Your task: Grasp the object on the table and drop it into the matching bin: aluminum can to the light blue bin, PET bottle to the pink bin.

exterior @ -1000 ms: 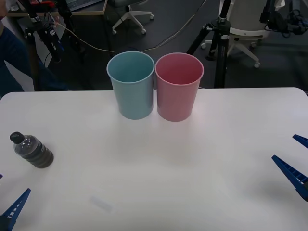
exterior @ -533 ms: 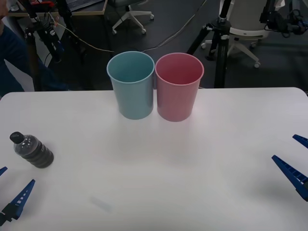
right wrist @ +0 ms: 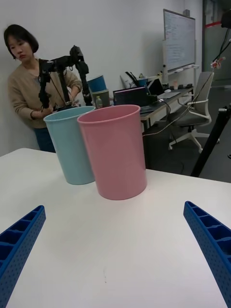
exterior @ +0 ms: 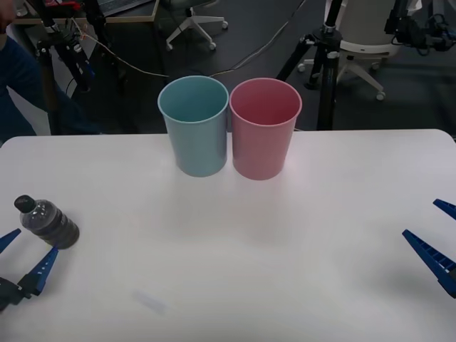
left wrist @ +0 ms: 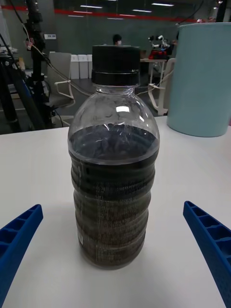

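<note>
one wide-open, empty left gripper (exterior: 25, 258) sits just beside, seemingly short of, the bottle (exterior: 48, 223).

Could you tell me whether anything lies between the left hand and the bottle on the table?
Nothing: the left wrist view shows only bare white table between the open left hand and the upright PET bottle.

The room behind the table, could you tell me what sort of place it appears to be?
Probably a robotics lab or shared office workspace: a tripod and office chairs stand behind the white table, and a whiteboard hangs above a cluttered desk.
</note>
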Available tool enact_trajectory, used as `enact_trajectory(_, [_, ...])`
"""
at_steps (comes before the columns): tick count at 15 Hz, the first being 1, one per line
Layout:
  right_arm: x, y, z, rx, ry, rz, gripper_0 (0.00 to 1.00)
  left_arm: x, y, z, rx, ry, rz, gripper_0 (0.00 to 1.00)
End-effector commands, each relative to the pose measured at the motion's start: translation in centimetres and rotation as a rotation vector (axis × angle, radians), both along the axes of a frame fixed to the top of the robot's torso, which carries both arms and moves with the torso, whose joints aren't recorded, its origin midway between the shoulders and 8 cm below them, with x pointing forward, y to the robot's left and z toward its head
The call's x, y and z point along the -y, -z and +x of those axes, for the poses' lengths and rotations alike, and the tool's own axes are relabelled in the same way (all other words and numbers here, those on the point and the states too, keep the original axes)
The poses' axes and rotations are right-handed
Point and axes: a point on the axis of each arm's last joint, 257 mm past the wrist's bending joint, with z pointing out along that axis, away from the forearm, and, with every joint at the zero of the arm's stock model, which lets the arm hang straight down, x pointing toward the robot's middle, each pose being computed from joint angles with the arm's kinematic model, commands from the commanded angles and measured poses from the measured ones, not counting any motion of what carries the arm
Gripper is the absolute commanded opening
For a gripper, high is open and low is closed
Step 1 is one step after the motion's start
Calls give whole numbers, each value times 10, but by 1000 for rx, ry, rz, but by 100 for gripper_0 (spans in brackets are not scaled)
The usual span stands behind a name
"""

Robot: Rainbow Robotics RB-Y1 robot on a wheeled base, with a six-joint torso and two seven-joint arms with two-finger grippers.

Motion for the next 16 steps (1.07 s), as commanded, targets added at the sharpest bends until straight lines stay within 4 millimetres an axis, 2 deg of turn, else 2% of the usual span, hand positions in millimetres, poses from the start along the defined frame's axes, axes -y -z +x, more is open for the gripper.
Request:
enact_trajectory(1, [0,0,0,0,0,0,100,8,-1,15,-1,10,3,100])
enact_trajectory(8, [0,0,0,0,0,0,100,9,-6,45,-8,-14,22,100])
enact_trajectory(11, [0,0,0,0,0,0,100,17,-9,61,-11,-9,16,100])
enact_trajectory(16, [0,0,0,0,0,0,100,24,-8,71,-28,-2,10,100])
